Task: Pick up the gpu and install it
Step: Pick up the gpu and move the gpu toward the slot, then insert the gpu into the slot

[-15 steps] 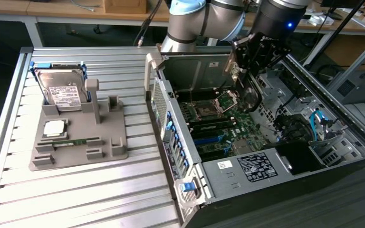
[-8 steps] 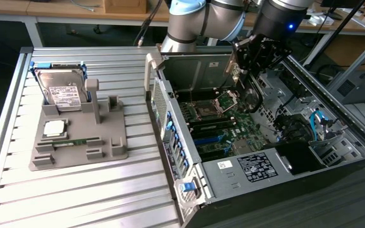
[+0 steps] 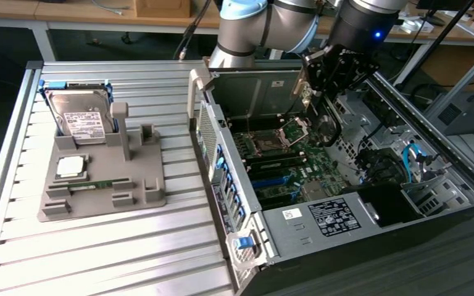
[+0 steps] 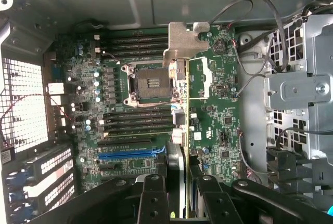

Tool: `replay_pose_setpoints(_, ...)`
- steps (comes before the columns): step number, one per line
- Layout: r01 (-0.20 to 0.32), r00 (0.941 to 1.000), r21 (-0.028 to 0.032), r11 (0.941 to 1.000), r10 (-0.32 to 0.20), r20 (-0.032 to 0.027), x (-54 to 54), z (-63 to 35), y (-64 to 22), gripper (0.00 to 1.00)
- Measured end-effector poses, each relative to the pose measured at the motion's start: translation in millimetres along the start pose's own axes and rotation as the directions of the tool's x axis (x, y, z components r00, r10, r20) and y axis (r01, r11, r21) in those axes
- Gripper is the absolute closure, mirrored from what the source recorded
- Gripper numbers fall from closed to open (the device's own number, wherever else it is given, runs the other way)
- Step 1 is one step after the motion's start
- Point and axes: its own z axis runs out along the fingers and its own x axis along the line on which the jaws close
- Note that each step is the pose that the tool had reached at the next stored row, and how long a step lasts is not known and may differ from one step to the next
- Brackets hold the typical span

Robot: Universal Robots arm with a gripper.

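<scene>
End effector (image 4: 179, 182) part-closed, fingers (image 4: 154, 193) clamped on both faces of gpu (image 4: 181, 47). Gpu held edge-on and upright inside open PC case (image 3: 303, 225), over mobo (image 4: 218, 109), beside CPU socket (image 4: 148, 81); can't tell if it touches a slot. Hard drive (image 3: 84, 120) in grey holder (image 3: 105, 197) on bench (image 3: 97, 259), exterior view's left.

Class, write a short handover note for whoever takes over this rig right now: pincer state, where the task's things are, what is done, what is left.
Pincer: shut on the gpu, gripping it edge-on.
Where: the gpu hangs above the motherboard, inside the open computer case.
Done: the gpu is picked up.
Left: the gpu is not yet seated in a motherboard slot.
</scene>
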Motion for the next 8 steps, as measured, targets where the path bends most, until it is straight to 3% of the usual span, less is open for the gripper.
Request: replay_pose_setpoints(8,0.01,1.0,-0.0003,1.0,-0.01,-0.0003,0.0,0.0,0.0,0.73)
